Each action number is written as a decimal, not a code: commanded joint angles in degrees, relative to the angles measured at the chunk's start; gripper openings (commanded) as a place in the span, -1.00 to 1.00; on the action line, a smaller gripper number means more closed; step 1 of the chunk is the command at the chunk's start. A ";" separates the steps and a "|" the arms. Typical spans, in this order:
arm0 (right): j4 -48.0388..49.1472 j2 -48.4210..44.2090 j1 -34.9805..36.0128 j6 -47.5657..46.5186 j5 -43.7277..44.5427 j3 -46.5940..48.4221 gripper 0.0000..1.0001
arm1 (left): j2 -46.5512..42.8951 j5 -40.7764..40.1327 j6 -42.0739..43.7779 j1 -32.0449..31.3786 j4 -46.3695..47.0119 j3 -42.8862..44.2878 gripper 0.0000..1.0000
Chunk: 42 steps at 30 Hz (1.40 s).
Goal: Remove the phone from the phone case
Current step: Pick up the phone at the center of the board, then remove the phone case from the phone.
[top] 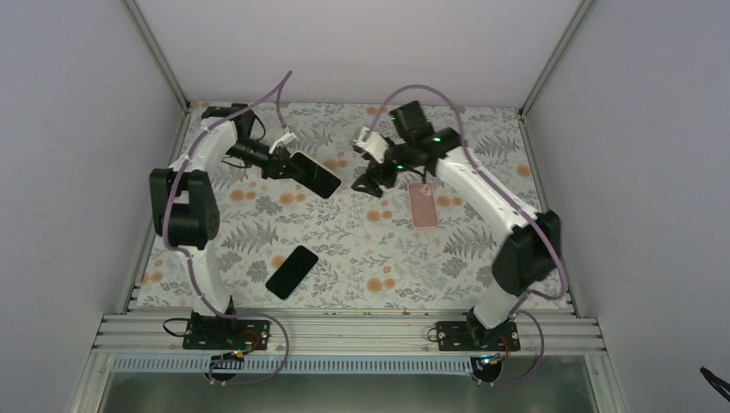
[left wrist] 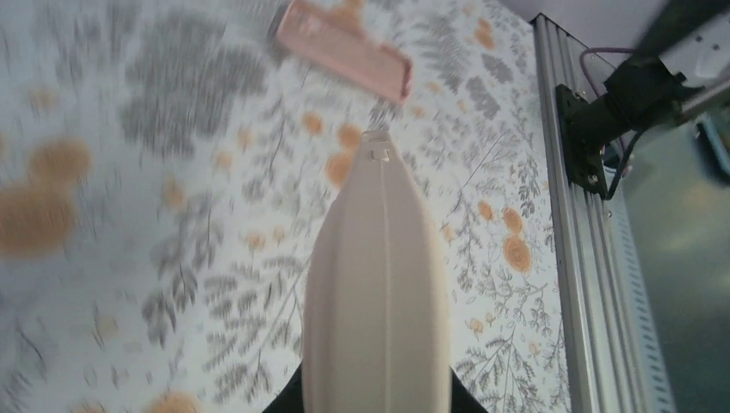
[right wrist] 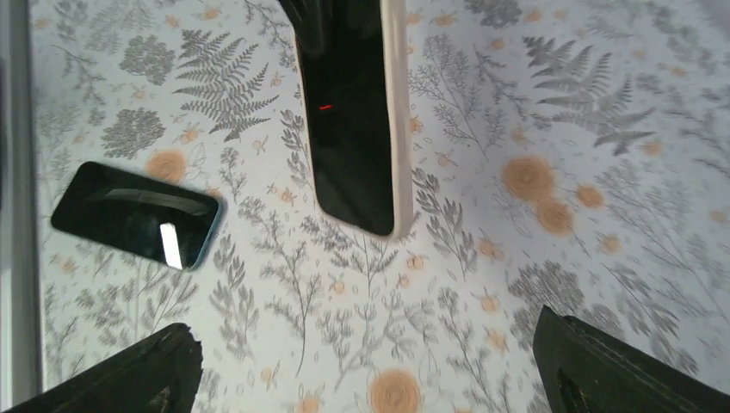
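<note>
Left hand (top: 282,159) pinching one end of a black phone (top: 315,175) in its cream case (left wrist: 379,284), held tilted above the flowered bench (top: 344,237), right hand (right wrist: 366,348) spread wide nearby, pink case (top: 423,205) and second phone (top: 292,271) lying flat.

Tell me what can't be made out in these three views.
Left wrist: the cream-cased phone fills the lower frame, hiding how the left gripper grips it; the pink case is motion-blurred and cut by the top edge.
Right wrist: the top edge cuts off where that phone is held.
Top external: its case seam is too small to see.
</note>
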 commanded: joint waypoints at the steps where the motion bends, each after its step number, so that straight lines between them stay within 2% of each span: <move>1: 2.84 -9.81 -2.17 -7.05 -9.56 -9.97 0.95 | -10.33 8.56 12.21 -2.73 -1.29 2.11 -0.96; 7: 5.94 -11.44 -5.34 -7.36 -14.16 -12.40 0.83 | -14.19 8.34 13.91 -6.45 -1.30 1.33 -0.95; 8: 6.49 -11.40 -5.83 -7.10 -14.98 -12.39 0.75 | -14.28 8.24 14.01 -6.87 -1.31 0.82 -0.95; 14: 8.57 -9.81 -7.50 -5.45 -14.28 -10.77 0.64 | -15.31 9.16 14.92 -7.57 -1.32 -2.24 -0.95; 30: 4.54 -7.10 -9.06 -9.06 -19.50 -10.15 0.60 | -17.11 9.39 13.28 -7.57 -1.25 -2.10 -0.95; 42: 5.41 -4.16 -8.73 -8.47 -19.61 -9.48 0.56 | -16.50 10.15 12.13 -7.59 -0.64 -1.22 -0.95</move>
